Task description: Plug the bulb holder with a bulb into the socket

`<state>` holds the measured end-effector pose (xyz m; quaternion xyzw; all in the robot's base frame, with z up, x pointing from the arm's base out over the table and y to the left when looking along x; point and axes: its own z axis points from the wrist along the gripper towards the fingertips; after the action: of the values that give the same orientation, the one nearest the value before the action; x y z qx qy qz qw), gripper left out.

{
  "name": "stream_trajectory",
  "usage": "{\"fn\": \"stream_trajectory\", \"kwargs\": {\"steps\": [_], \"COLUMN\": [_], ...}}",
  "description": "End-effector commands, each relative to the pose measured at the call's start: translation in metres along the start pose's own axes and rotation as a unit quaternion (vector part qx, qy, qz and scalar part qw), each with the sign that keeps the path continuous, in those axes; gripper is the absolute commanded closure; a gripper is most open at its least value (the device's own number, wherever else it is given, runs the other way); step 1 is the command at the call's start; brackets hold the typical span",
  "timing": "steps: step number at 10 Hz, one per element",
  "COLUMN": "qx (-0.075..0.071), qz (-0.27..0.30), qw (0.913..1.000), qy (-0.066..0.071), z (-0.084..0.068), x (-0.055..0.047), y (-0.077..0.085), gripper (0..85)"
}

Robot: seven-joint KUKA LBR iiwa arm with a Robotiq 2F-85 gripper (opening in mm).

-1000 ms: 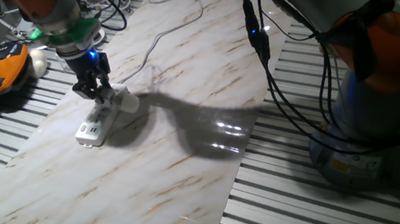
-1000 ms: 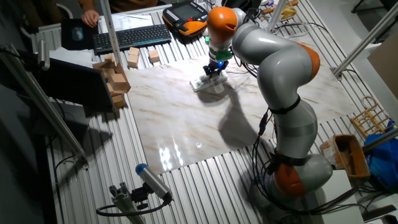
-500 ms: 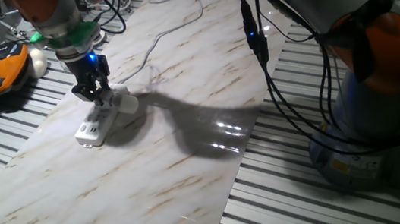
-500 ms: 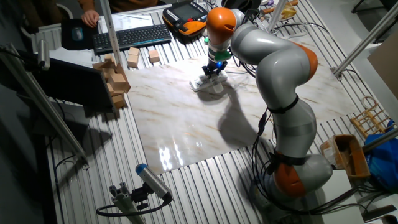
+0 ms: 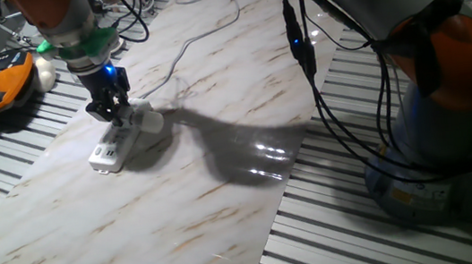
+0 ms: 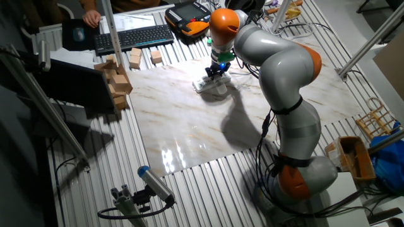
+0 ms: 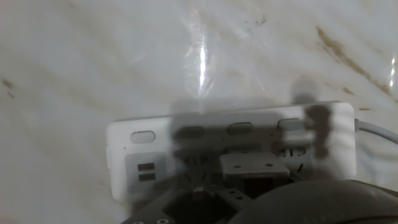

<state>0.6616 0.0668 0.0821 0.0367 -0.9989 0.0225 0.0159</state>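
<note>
The claw (image 5: 113,114) hides most of the bulb holder (image 5: 143,121), apparently clenched on it, directly over the socket (image 5: 114,145) near the surface's (image 5: 220,152) far edge.

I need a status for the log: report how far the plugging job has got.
Done: the gripper has the bulb holder over the socket. In hand: it sits right at the strip's outlets. Left: seating cannot be confirmed from these views; then release and retreat.
</note>
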Motion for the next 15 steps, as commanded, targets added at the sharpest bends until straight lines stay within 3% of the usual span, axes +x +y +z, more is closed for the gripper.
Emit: {"fn": "stream_trajectory", "kwargs": {"steps": [1,4,7,11,13,14,15], "qx": [0.006,0.007,-0.006,0.001,0.001,0.002,0.002], "qz": [-0.003,-0.008,-0.012,-0.005,0.004,0.007,0.009], "qw": [1.0000,0.9999,0.9999,1.0000,1.0000,1.0000,1.0000], "qy": [0.000,0.005,0.002,0.005,0.002,0.002,0.001], "z": [-0.0004,0.0010,0.0064,0.0039,0.0038,0.0039,0.0042], "x": [-0.0007,-0.0017,-0.0028,-0.0028,-0.0028,-0.0028,-0.0029], "y": [0.0002,-0.0006,-0.0023,-0.0013,-0.0011,-0.0011,-0.0013], "gripper": [85.0,85.0,85.0,85.0,51.0,51.0,34.0]}}
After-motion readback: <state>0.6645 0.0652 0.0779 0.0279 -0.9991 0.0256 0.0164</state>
